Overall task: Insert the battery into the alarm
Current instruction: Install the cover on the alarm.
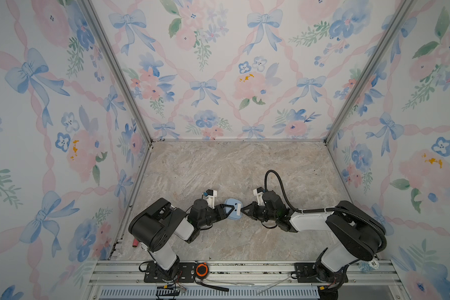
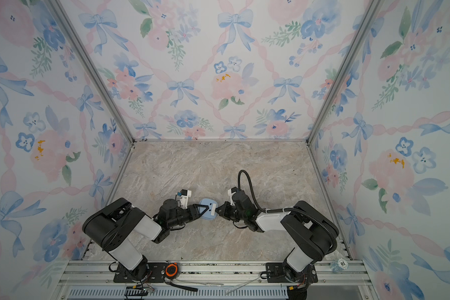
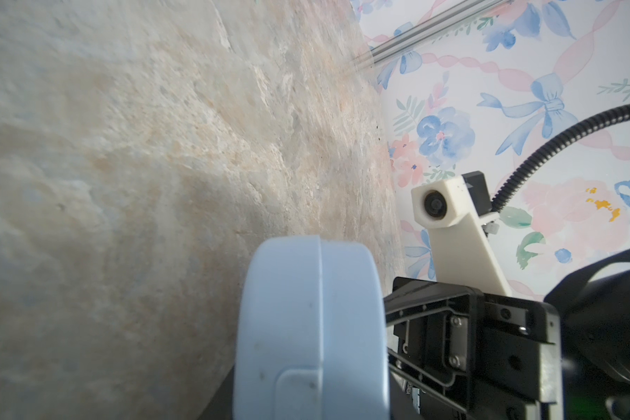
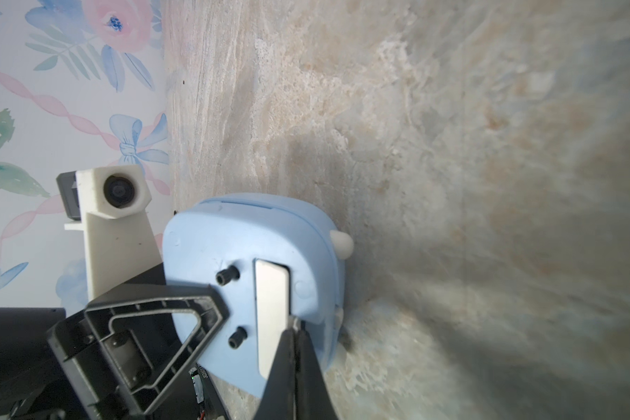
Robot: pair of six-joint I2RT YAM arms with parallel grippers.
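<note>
The alarm (image 1: 230, 202) (image 2: 205, 202) is pale blue and sits at the middle of the marble table, between both arms. My left gripper (image 1: 230, 211) is shut on it, one black finger (image 4: 153, 327) lying across its back. That back (image 4: 241, 236) carries two black knobs and a white cover (image 4: 271, 309) over the slot. My right gripper (image 4: 294, 322) (image 1: 242, 211) is shut, its tips pressed against the cover's edge. In the left wrist view only the alarm's rim (image 3: 306, 327) shows. The battery is out of view. A small reddish cylinder (image 1: 135, 244) lies by the left arm's base; I cannot tell what it is.
Flowered walls close the table in on three sides. An aluminium rail (image 1: 244, 267) runs along the front with an orange-and-black tape measure (image 1: 201, 269) and a blue-white roll (image 1: 369, 265) on it. The right arm's black cable (image 1: 273, 179) loops upward.
</note>
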